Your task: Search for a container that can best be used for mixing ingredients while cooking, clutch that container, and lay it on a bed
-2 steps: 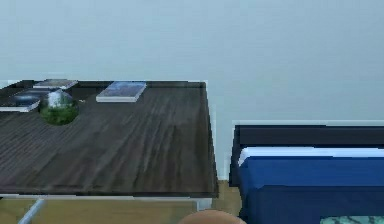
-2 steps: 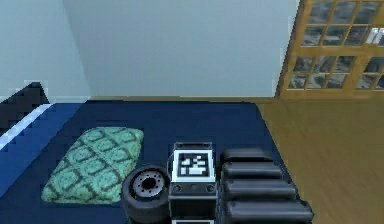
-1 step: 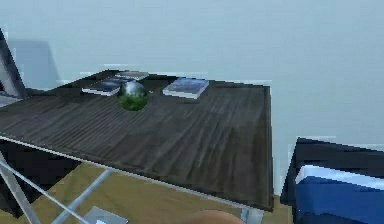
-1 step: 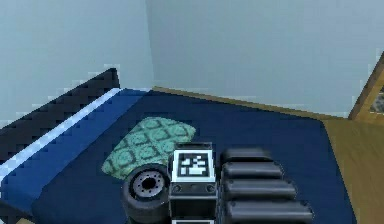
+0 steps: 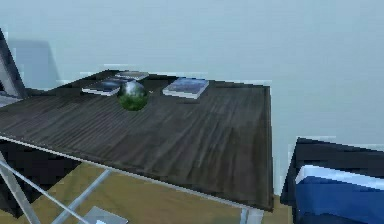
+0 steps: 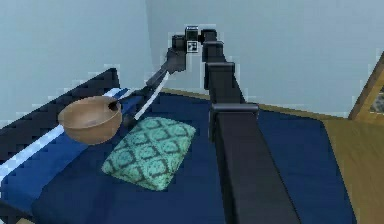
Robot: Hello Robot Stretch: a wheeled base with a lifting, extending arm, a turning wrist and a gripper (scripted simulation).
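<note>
Brown bowl (image 6: pixel 90 120) at the claw's (image 6: pixel 132 108) fingertips, over the bed (image 6: pixel 315 165); its inside is bare brown. The claw holds it. Pillow (image 6: pixel 150 152) just below the claw.

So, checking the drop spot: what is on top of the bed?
A teal patterned pillow lies on the blue bed; the brown bowl beside it is held in the claw, not resting there. The arm hides a strip of the cover.

I see the pillow (image 6: pixel 150 150) lying mid-bed (image 6: pixel 300 160), with the bowl (image 6: pixel 90 120) over the bed's left part. In the forward view, the table (image 5: pixel 180 135) stands left of the bed, carrying 3 books (image 5: pixel 186 88) and 1 ball (image 5: pixel 133 95) at its far side.
</note>
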